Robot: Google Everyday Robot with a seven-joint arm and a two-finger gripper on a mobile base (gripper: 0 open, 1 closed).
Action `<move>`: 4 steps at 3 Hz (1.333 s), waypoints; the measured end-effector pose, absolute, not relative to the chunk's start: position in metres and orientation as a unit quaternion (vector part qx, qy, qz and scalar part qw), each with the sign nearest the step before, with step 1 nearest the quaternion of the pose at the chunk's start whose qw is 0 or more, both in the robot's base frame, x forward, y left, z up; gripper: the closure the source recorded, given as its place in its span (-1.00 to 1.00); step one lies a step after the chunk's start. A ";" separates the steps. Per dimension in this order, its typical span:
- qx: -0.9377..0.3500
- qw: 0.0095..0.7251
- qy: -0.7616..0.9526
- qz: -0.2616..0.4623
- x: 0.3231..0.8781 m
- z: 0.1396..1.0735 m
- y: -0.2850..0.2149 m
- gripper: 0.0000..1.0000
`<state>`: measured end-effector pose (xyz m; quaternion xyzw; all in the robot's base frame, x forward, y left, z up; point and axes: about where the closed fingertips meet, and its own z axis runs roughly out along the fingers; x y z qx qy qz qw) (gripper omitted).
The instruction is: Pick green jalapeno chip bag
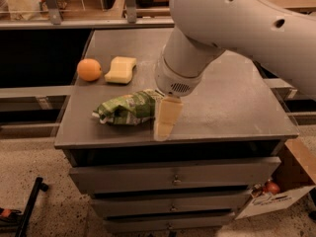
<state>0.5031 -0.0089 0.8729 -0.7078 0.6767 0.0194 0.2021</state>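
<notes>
Beside partly hidden chip bag [126, 108], end effector [163, 126]

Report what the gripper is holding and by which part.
It is holding nothing. The gripper is down at the camera-right end of the crinkled green foil chip bag, which lies on the grey metal tabletop; no grasp shows.
</notes>
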 end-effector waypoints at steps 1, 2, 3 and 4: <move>-0.708 0.193 0.679 0.022 0.506 0.872 -0.006 -1.00; -0.713 0.184 0.677 0.019 0.511 0.859 -0.005 -1.00; -0.716 0.171 0.677 0.018 0.516 0.850 -0.006 -0.66; -0.717 0.163 0.677 0.021 0.518 0.845 -0.007 -0.17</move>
